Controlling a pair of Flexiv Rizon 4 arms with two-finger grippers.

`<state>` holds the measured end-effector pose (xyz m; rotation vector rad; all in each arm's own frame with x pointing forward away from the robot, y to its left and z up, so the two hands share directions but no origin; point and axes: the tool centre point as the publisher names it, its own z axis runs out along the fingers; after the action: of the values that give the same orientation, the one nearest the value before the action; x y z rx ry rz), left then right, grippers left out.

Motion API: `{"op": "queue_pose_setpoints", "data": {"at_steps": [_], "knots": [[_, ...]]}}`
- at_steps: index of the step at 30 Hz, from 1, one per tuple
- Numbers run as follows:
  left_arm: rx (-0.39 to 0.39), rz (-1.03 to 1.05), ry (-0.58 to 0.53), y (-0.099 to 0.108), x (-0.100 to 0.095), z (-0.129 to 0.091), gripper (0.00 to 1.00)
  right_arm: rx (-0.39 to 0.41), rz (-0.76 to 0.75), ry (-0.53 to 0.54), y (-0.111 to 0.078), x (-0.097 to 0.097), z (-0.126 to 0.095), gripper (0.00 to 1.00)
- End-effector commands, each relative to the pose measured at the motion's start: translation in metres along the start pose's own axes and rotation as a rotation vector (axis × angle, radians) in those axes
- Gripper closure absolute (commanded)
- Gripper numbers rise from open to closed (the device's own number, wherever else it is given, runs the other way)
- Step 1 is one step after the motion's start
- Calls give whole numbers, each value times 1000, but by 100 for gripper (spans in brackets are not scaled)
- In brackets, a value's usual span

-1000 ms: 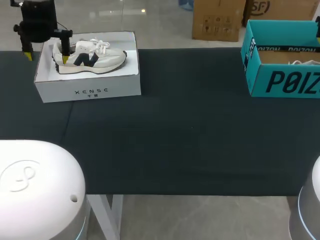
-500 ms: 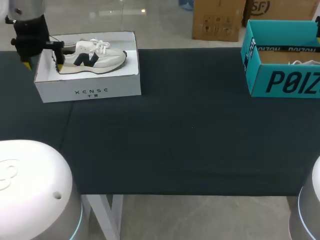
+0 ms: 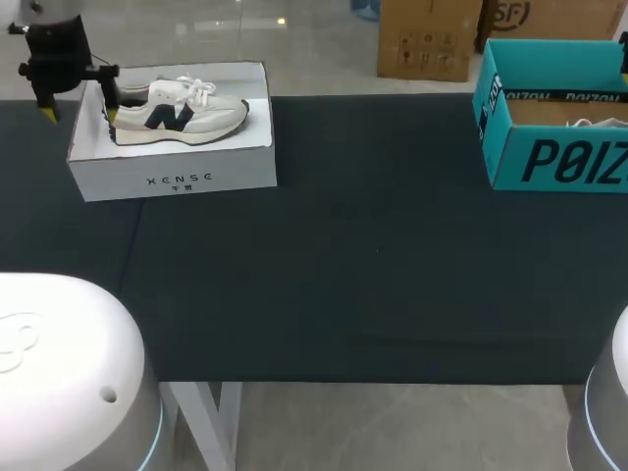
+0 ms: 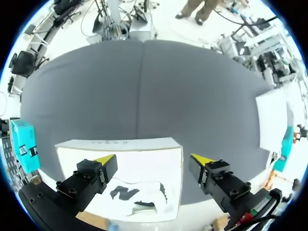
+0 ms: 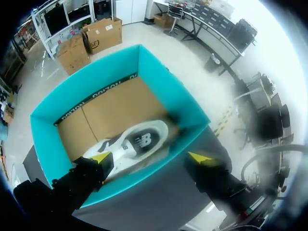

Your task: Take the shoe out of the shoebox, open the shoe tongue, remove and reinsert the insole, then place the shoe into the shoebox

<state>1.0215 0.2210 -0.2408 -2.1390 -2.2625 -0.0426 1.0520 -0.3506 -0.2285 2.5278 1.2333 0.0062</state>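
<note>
Shoe (image 3: 177, 115): in white shoebox (image 3: 172, 179), desk (image 3: 373, 255) 10 o'clock, not yet lifted | my left claw (image 3: 78, 111): released, over its heel end | my right claw (image 5: 151, 157): released, over teal box (image 3: 549, 157), 2 o'clock | progress: every step left, I judge.

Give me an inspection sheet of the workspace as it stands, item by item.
Surface: dark table, no spills seen.
Job's things: white shoebox at left, open, shoe inside; teal shoebox at right, open, second shoe inside.
Clutter: nothing seen.
Grippers: left gripper open, above the white shoebox's heel end; right gripper open, above the teal shoebox.
Cables: nothing seen.
Surroundings: nothing seen reaching over the table.
</note>
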Motion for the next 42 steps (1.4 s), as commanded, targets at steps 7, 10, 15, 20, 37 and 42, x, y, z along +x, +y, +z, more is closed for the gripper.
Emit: {"op": "queue_pose_setpoints", "data": {"at_steps": [7, 10, 15, 20, 37, 42], "knots": [[58, 2, 2, 14, 1, -1, 0, 0, 1, 0, 0, 0, 0, 0], [58, 2, 2, 14, 1, -1, 0, 0, 1, 0, 0, 0, 0, 0], [58, 2, 2, 14, 1, -1, 0, 0, 1, 0, 0, 0, 0, 0], [58, 2, 2, 14, 1, -1, 0, 0, 1, 0, 0, 0, 0, 0], [-22, 9, 12, 122, 49, 18, 0, 0, 1, 0, 0, 0, 0, 0], [-35, 16, 5, 154, 64, 36, 0, 0, 1, 0, 0, 0, 0, 0]]}}
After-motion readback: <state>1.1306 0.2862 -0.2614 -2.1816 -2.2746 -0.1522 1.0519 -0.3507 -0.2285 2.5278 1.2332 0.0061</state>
